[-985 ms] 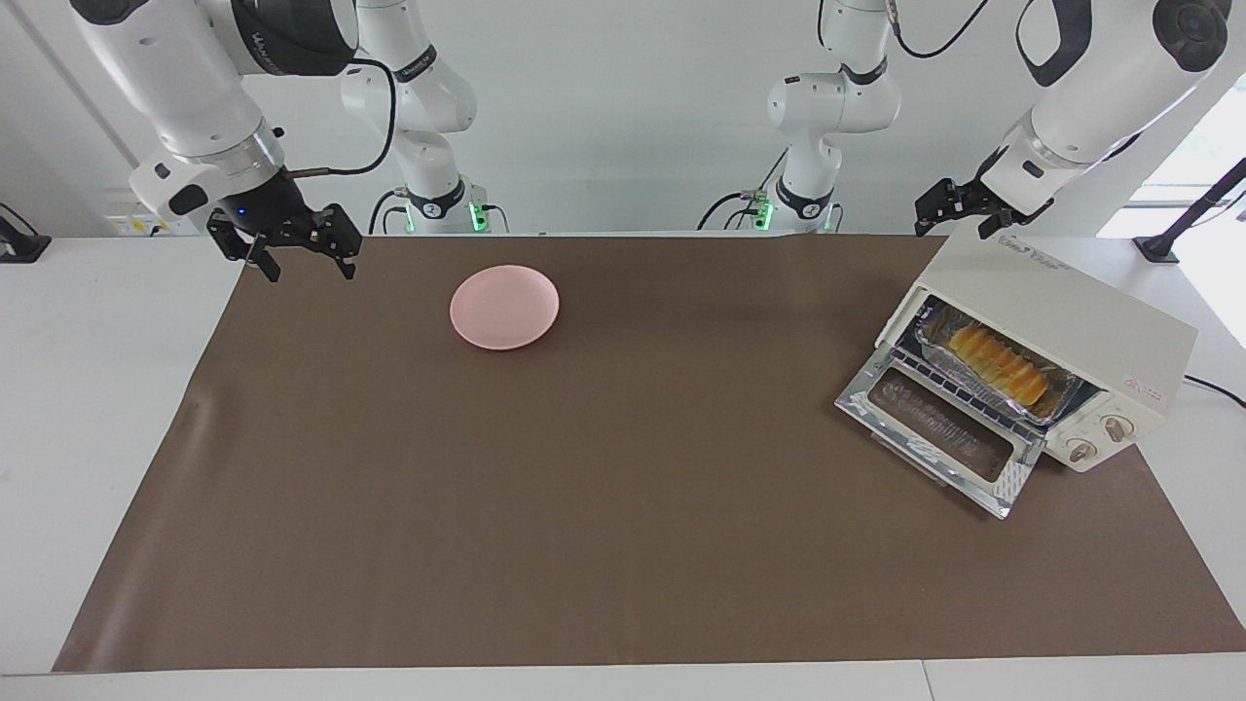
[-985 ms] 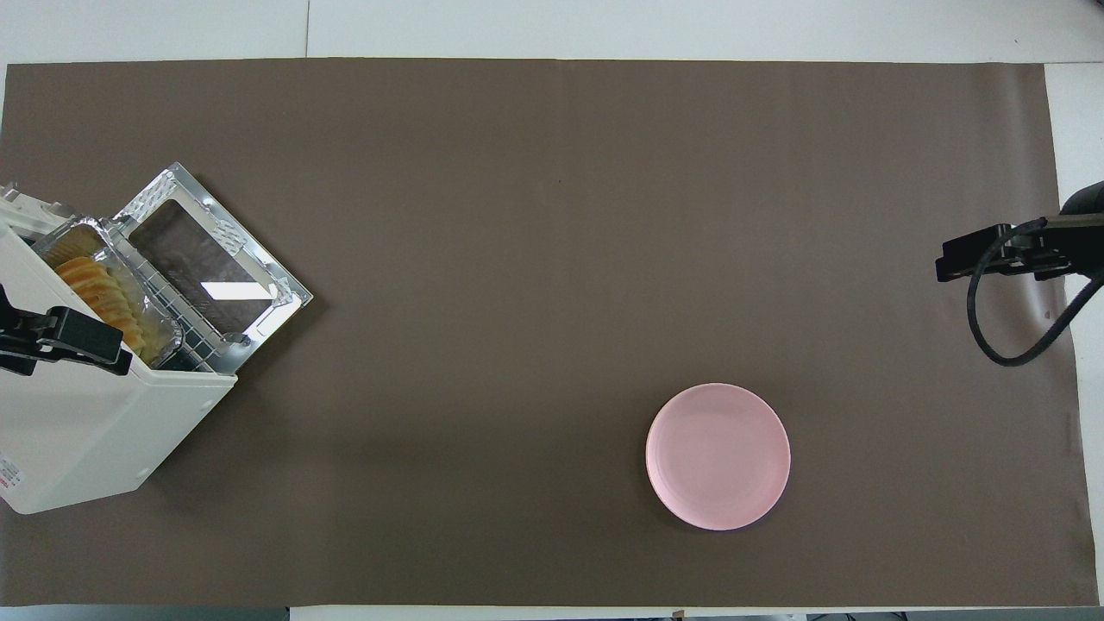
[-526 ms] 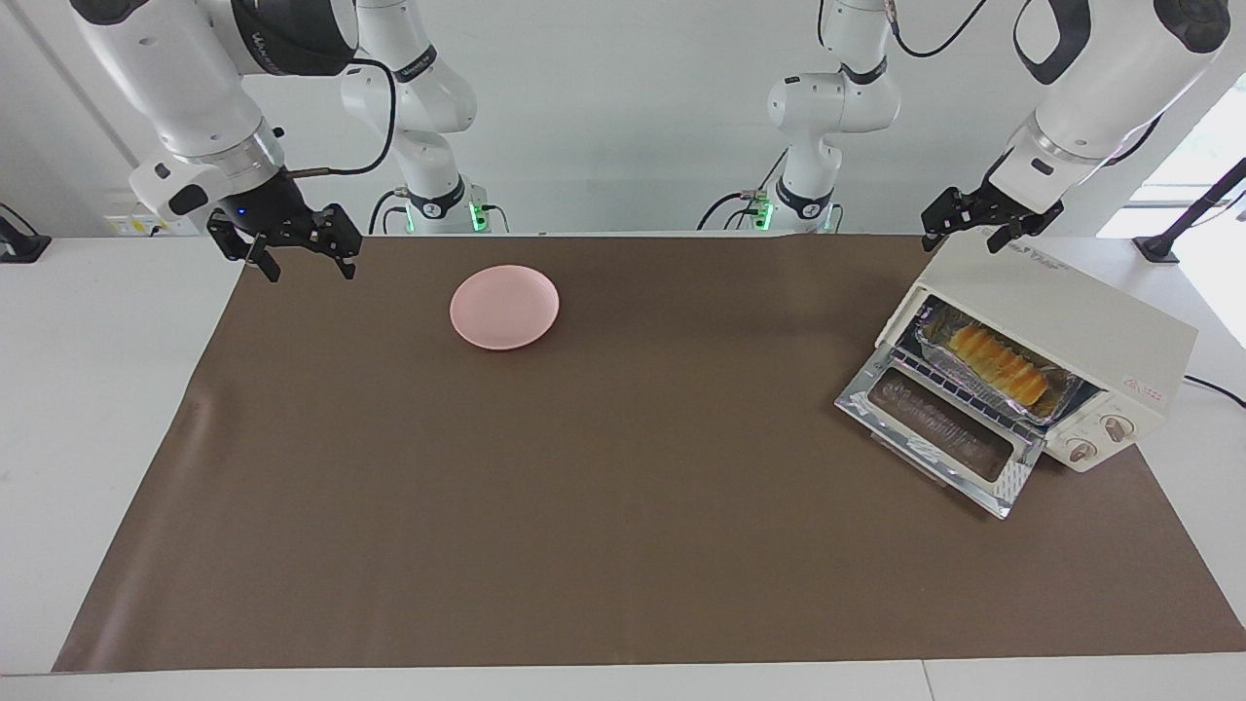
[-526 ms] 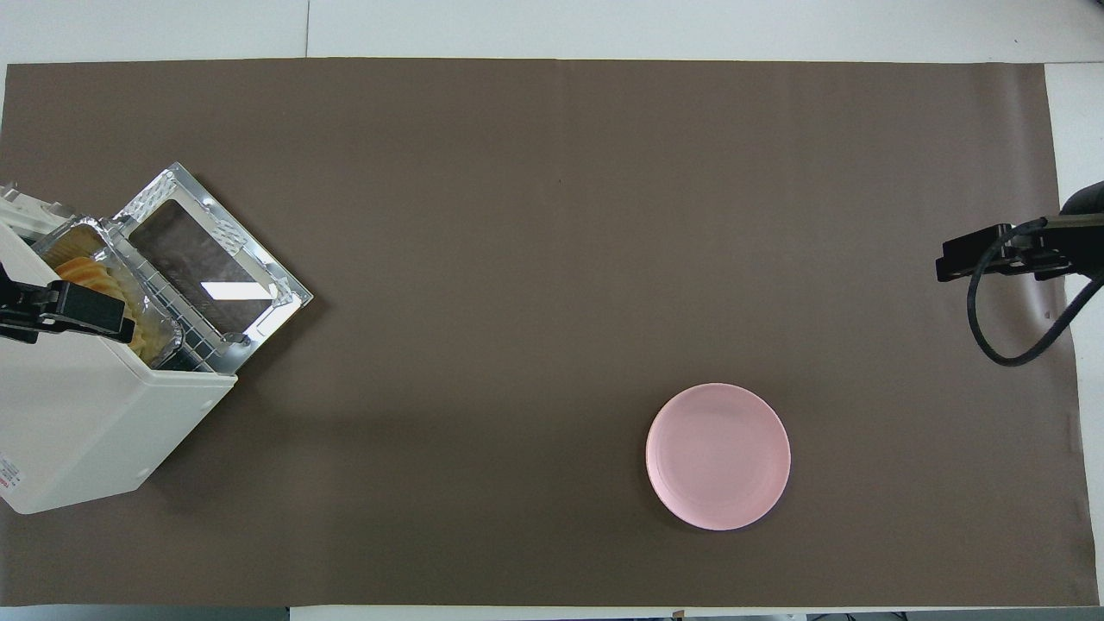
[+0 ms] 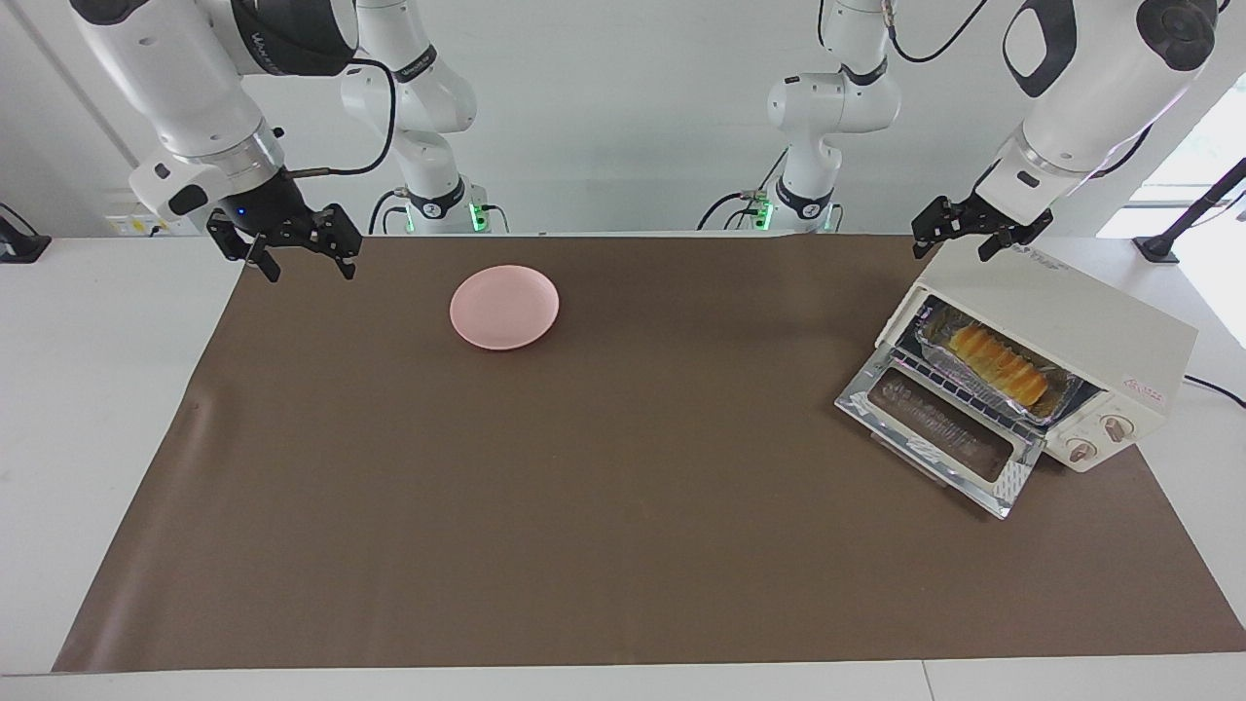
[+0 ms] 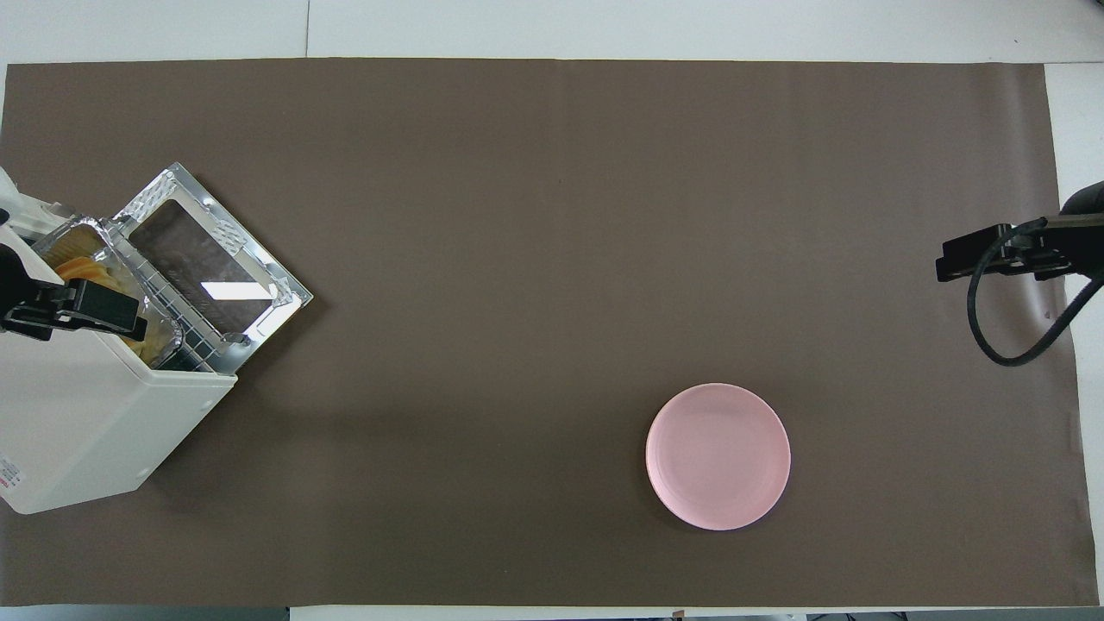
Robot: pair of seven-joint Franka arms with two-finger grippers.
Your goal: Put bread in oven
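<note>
The cream-white oven (image 5: 1061,313) stands at the left arm's end of the table with its glass door (image 5: 939,440) dropped open. Inside it, the yellow-orange bread (image 5: 1001,364) lies in a foil tray (image 5: 934,341) on the wire rack. From overhead, the bread (image 6: 79,269) is partly covered by my left gripper (image 6: 52,312). The left gripper (image 5: 952,245) hangs open and holds nothing, just above the oven's top (image 6: 86,414). My right gripper (image 5: 310,271) waits open and holds nothing over the mat's edge at the right arm's end, where it shows from overhead too (image 6: 992,255).
A pink plate (image 5: 504,307) sits bare on the brown mat (image 5: 604,487), near the robots' edge and toward the right arm's end. It appears overhead as well (image 6: 718,455). The oven's open door juts out over the mat.
My left gripper has shifted a little over the oven's top toward its open front. The right arm, bread, oven and plate have not moved.
</note>
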